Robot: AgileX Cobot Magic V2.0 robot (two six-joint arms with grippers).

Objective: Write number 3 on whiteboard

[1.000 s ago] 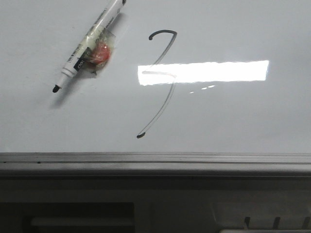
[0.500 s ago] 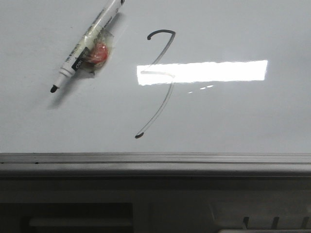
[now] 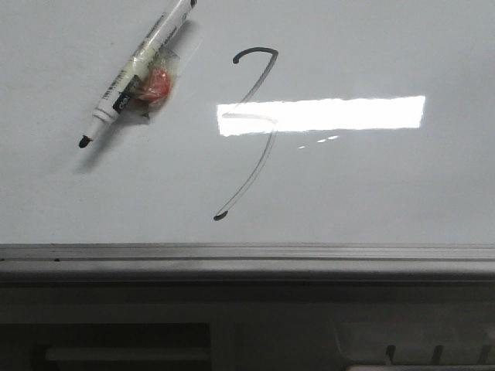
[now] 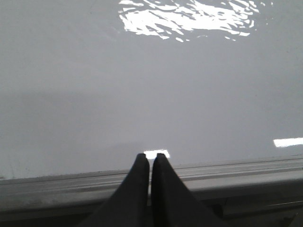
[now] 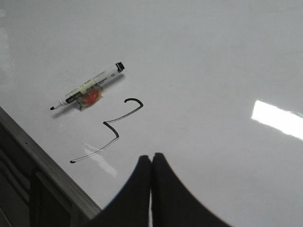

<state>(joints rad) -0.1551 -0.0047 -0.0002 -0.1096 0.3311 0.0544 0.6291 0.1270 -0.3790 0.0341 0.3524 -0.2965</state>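
Note:
The number 3 (image 3: 255, 124) is a thin dark stroke on the whiteboard (image 3: 371, 185), with a hooked top, a small middle kink and a long tail curving down-left. It also shows in the right wrist view as the number 3 (image 5: 111, 132). A white marker (image 3: 135, 73) with its black tip bare lies flat on the board left of the stroke, a red blob taped to its barrel; the marker (image 5: 87, 90) lies beyond the stroke from my right gripper. My right gripper (image 5: 151, 157) hovers shut and empty over the whiteboard (image 5: 213, 71). My left gripper (image 4: 150, 156) is shut and empty above the board's near edge.
A grey metal frame (image 3: 247, 259) runs along the board's near edge, with dark furniture below it. The frame (image 4: 236, 172) passes under my left fingers. A bright rectangular glare (image 3: 325, 114) crosses the stroke's middle.
The marker and the stroke sit a few pixels further left in the front view than a second ago; the whole view has shifted slightly.

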